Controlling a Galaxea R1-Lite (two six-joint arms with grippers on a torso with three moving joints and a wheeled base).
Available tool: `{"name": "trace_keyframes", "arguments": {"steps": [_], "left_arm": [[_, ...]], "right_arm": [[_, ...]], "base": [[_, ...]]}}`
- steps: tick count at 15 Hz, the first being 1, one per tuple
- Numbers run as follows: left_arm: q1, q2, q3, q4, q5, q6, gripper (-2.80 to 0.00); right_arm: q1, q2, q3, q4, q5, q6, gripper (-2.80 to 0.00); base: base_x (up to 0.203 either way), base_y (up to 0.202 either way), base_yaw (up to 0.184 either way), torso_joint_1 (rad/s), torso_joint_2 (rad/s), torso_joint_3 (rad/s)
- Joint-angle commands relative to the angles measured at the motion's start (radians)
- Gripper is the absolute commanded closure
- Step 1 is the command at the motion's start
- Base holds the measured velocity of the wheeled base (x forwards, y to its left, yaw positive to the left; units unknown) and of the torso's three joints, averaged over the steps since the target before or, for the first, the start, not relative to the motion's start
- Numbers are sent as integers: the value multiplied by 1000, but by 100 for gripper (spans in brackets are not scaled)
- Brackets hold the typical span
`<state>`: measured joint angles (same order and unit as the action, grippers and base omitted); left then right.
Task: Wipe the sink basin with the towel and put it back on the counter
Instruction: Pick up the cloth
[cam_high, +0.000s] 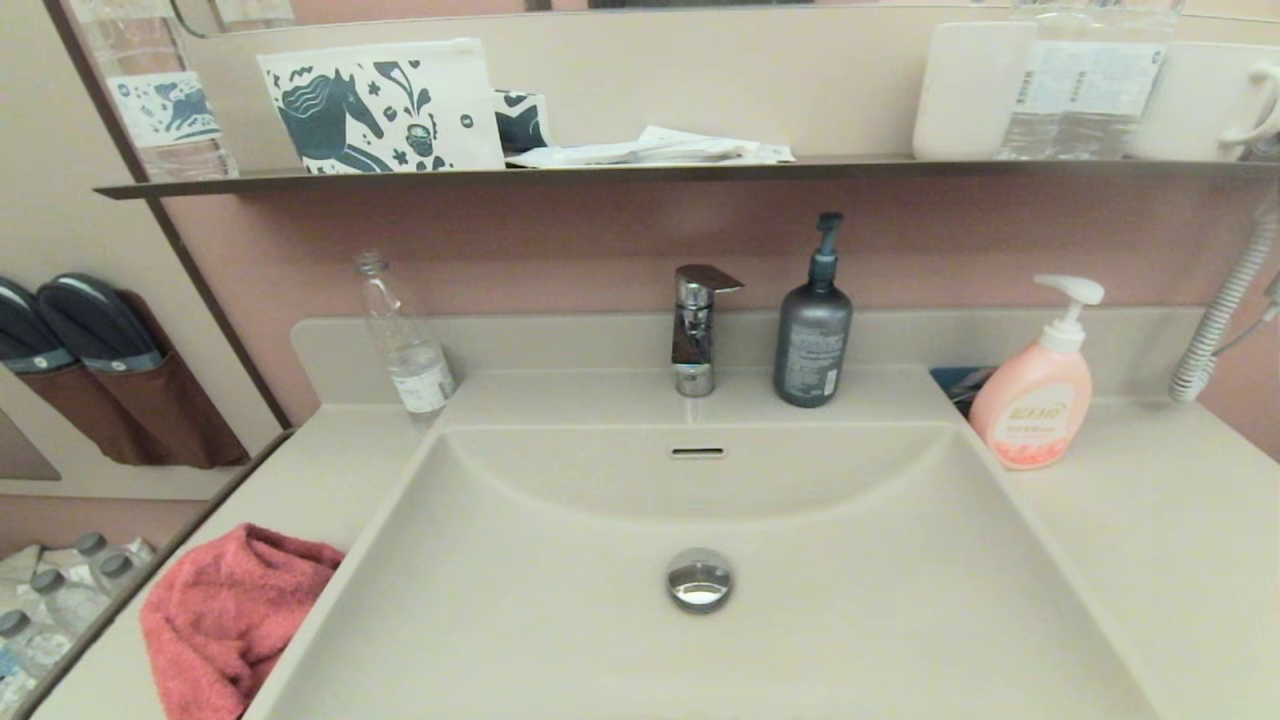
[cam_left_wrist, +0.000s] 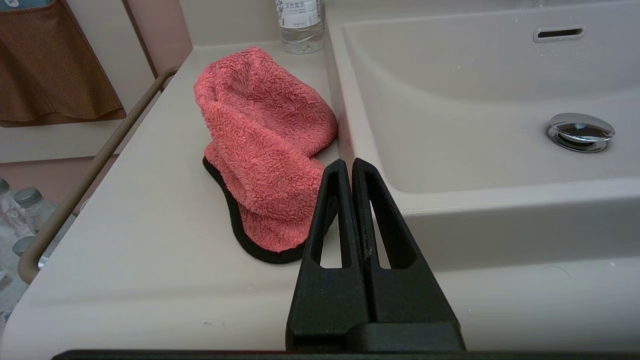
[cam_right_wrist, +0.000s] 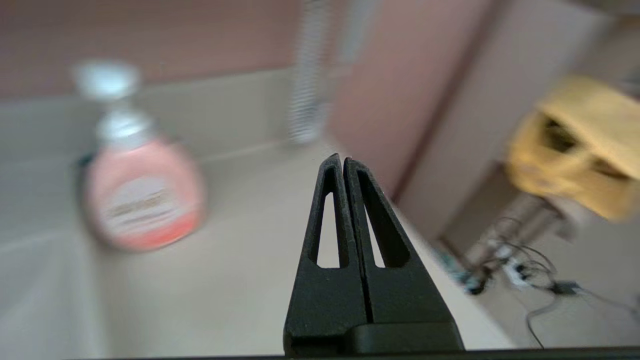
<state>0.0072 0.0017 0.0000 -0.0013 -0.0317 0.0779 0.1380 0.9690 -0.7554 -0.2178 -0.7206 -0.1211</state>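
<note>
Towel beside the sink basin, both claws empty.
I see the coral towel (cam_left_wrist: 265, 150) bunched on the surface (cam_left_wrist: 125, 240) just left of the sink basin (cam_left_wrist: 450, 100); left claw (cam_left_wrist: 348, 165) closed beside it, right claw (cam_right_wrist: 342, 160) closed too.

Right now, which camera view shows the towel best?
The left wrist view: the whole towel shows, bunched on the counter beside the sink basin, black trim visible. The head view cuts it off at the bottom edge; the right wrist view misses it.
</note>
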Motion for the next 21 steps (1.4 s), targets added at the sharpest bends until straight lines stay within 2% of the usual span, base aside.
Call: {"name": "trace_keyframes", "arguments": {"steps": [1, 5, 9, 12, 15, 16, 18, 21], "left_arm": [[1, 0, 0, 0, -1, 0, 0], [0, 0, 0, 0, -1, 0, 0], [1, 0, 0, 0, -1, 0, 0], [0, 0, 0, 0, -1, 0, 0], [0, 0, 0, 0, -1, 0, 0], [0, 0, 0, 0, -1, 0, 0], [1, 0, 0, 0, -1, 0, 0], [0, 0, 0, 0, -2, 0, 0]], "right_arm": [[-63, -265, 43, 39, -5, -11, 0], [-100, -562, 73, 221, 1, -43, 0], [-141, -754, 84, 347, 18, -65, 0], [-143, -868, 163, 361, 133, -71, 0], [-143, -956, 206, 359, 285, -82, 0], [-141, -964, 238, 358, 317, -69, 0], [-140, -967, 315, 351, 415, 65, 0], [-140, -967, 451, 346, 527, 165, 0]], "base": [[0, 0, 0, 0, 0, 0], [0, 0, 0, 0, 0, 0], [0, 0, 0, 0, 0, 0], [0, 0, 0, 0, 0, 0], [0, 0, 0, 0, 0, 0], [0, 0, 0, 0, 0, 0], [0, 0, 0, 0, 0, 0], [0, 0, 0, 0, 0, 0]]}}
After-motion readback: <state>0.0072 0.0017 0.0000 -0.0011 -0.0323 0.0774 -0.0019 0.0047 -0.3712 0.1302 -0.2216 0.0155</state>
